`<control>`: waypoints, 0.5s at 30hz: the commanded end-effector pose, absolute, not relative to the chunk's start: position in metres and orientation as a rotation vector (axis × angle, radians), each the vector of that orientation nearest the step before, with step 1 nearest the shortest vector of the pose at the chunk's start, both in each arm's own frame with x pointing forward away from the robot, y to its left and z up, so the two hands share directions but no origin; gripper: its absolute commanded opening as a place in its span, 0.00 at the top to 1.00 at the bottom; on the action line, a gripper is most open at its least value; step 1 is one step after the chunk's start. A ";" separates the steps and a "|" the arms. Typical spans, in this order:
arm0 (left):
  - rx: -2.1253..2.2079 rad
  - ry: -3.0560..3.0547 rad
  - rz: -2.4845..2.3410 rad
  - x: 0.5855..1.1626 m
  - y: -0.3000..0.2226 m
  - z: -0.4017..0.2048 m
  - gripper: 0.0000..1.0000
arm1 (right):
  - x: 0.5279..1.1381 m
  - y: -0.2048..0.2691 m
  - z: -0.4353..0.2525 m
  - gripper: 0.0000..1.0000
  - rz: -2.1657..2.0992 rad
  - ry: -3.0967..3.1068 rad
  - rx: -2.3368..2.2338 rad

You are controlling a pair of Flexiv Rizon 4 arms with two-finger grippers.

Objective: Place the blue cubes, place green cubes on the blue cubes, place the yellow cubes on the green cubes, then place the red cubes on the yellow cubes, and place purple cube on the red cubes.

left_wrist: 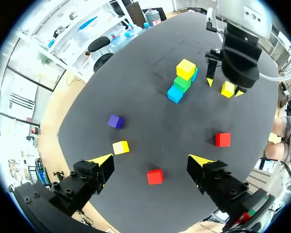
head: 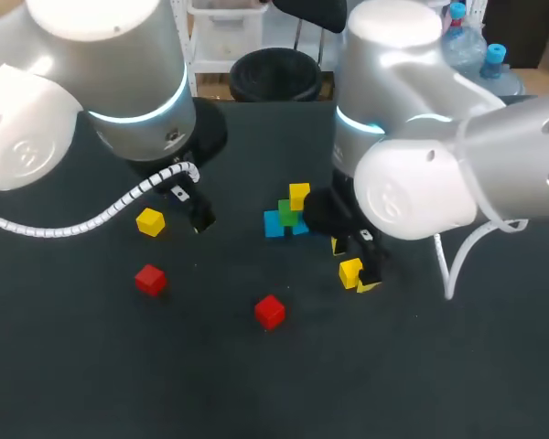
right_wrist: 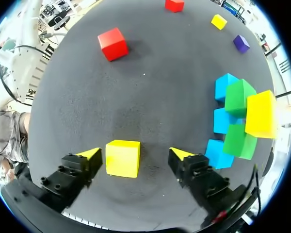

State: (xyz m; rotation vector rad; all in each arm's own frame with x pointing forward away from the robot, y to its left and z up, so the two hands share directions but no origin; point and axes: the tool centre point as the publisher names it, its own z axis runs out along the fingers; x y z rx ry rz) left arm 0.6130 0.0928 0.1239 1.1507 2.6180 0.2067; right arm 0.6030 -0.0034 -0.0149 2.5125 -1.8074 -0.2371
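Looking along the right wrist view, I get the fullest sight of the stack (right_wrist: 237, 116): three blue cubes (right_wrist: 222, 120) on the desk (right_wrist: 150, 87), two green cubes (right_wrist: 239, 97) resting on them, and the top yellow cube (right_wrist: 260, 114) on the green. From the head view I can make out only two blue and one green in it, near the desk's middle. My right pincer (right_wrist: 134, 154) stands just beside the stack, fingers spread, with the second yellow cube (right_wrist: 122, 158) on the desk between them; I see a gap on at least one side, so it is not pinched. Only the wrist views show me the purple cube (left_wrist: 116, 121), which sits alone near the third yellow cube (left_wrist: 121, 147). The two red cubes (left_wrist: 222, 140) lie well apart from each other and from the stack. My left pincer (left_wrist: 151, 160) is spread and holds nothing. My count: three blue, two green, three yellow, two red, one purple
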 end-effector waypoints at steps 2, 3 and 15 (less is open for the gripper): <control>1.154 2.619 0.206 0.614 0.092 0.124 0.00 | 0.605 0.001 -0.020 0.28 -0.237 -1.799 2.507; 1.154 2.619 0.206 0.614 0.092 0.124 0.00 | 0.605 0.002 -0.020 0.31 -0.236 -1.799 2.508; 1.154 2.619 0.206 0.614 0.092 0.124 0.00 | 0.605 0.002 -0.022 1.00 -0.193 -1.790 2.500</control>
